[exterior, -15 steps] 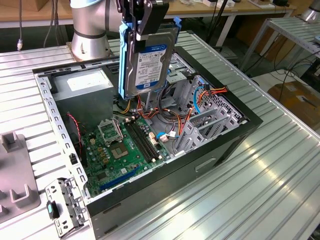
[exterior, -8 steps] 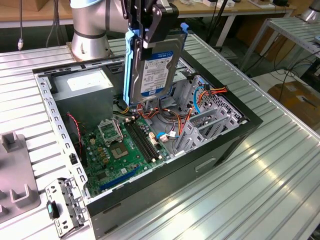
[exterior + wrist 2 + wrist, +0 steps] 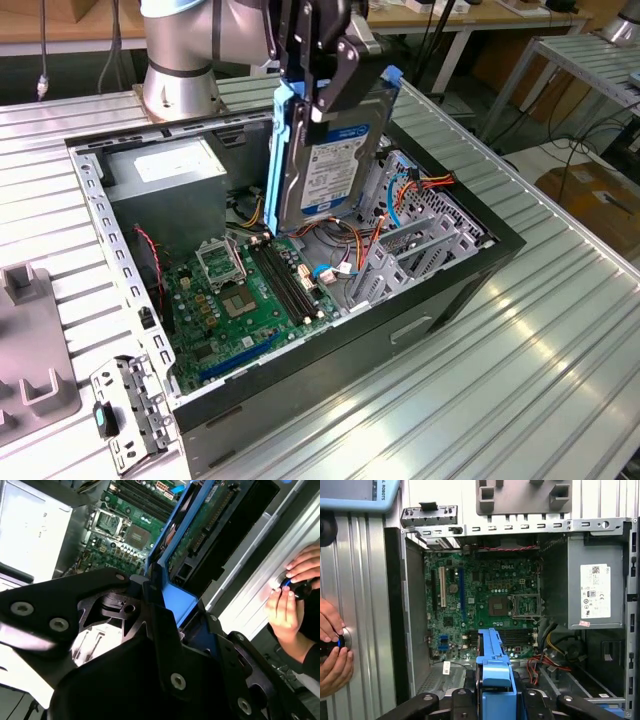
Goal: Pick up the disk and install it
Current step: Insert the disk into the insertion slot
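- Snagging looks like the main hazard. The disk (image 3: 335,165) hangs on edge over the open computer case (image 3: 300,375). Loose cables (image 3: 425,183) lie at about 3 o'clock from it in the exterior view, so a careless descent could catch or pinch them.
- Collision is the second hazard. The motherboard (image 3: 235,300) lies at about 7 o'clock from the disk, with its long slots close under the disk's lower corner. A tilt or sideways drift could strike them.
- The gripper (image 3: 318,92) is clamped on the disk's upper end, across the blue rails. Held only there, the disk could swing or slip, I judge.
- The disk hangs at 6 o'clock from the gripper, upright, and appears raised above the board. The grey drive cage (image 3: 420,245) stands at about 4 o'clock from it.
- A person's hands (image 3: 332,652) rest on the counter (image 3: 480,400) just beside the case in the first wrist view. A wide swing of the arm could reach them.
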You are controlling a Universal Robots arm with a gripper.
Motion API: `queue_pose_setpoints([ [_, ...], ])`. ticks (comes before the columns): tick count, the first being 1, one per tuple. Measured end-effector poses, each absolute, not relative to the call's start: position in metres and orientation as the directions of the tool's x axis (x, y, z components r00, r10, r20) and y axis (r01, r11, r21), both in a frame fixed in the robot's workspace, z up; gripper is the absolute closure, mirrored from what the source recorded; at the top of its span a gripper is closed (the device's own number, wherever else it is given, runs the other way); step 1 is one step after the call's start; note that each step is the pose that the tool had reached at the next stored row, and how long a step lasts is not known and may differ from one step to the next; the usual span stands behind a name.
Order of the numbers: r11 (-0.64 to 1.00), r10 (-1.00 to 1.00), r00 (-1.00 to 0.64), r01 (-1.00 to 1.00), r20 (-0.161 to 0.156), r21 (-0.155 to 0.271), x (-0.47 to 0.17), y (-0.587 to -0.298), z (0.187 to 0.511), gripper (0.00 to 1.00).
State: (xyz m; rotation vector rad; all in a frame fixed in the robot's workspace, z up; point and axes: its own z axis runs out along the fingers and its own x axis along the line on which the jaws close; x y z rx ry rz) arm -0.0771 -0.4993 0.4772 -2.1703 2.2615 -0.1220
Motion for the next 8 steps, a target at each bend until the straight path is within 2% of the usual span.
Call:
queue_pose_setpoints([
  [8,0.039,-0.998,-0.043,-0.997,0.052,-0.060,-0.041,-0.511,0.474,0.63],
])
